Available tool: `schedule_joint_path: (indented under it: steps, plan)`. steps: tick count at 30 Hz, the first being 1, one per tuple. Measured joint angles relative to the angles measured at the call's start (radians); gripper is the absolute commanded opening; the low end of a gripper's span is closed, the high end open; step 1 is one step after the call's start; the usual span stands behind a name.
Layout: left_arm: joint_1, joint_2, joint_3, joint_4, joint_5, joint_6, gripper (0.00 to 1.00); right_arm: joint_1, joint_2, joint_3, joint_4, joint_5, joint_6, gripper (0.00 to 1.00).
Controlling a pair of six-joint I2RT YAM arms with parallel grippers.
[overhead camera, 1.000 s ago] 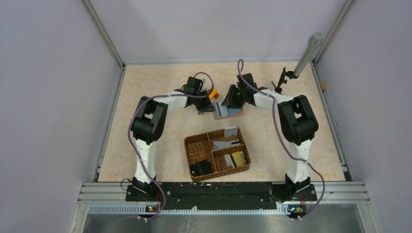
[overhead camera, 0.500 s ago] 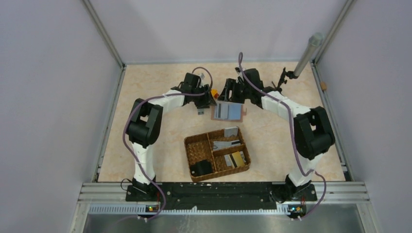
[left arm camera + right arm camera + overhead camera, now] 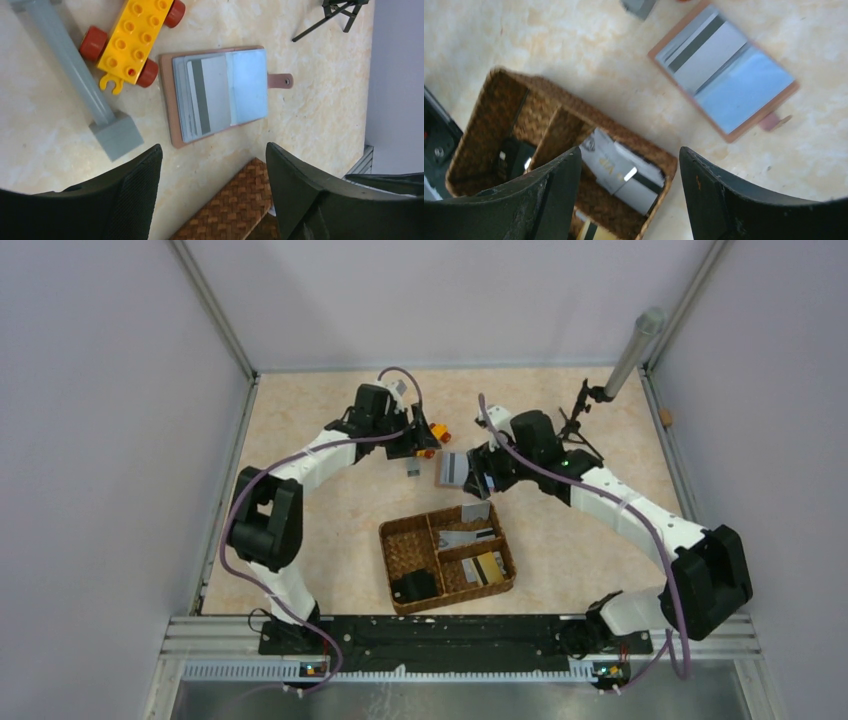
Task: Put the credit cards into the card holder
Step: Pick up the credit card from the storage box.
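Gaping empty, left claw [image 3: 211,167] and right claw [image 3: 629,159] flank one card holder [image 3: 247,82].

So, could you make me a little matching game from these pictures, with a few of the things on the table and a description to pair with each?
Column one:
1. card holder
2. yellow toy car
3. woven basket
4. black block

Column two:
A. sits inside a basket compartment
B. lies open on the table, a striped card showing inside
C. has red wheels, next to the holder
D. is split into compartments, cards in some of them

Pairs: 1-B, 2-C, 3-D, 4-A.
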Motion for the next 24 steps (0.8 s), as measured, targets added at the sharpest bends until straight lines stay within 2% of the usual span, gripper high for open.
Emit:
schedule_joint_path:
  steps: [6, 13, 24]
  plan:
    - [0.017, -0.121, -0.085, -0.010, 0.023, 0.000, 0.79, 0.091, -0.058, -0.082, -0.085, 0.058, -0.075, 0.71]
    - [0.027, -0.198, -0.150, -0.020, 0.042, 0.000, 0.80, 0.170, -0.055, -0.092, -0.142, 0.195, -0.170, 0.70]
    - [0.043, -0.224, -0.164, -0.038, 0.053, 0.000, 0.80, 0.260, 0.080, -0.091, -0.133, 0.390, -0.248, 0.68]
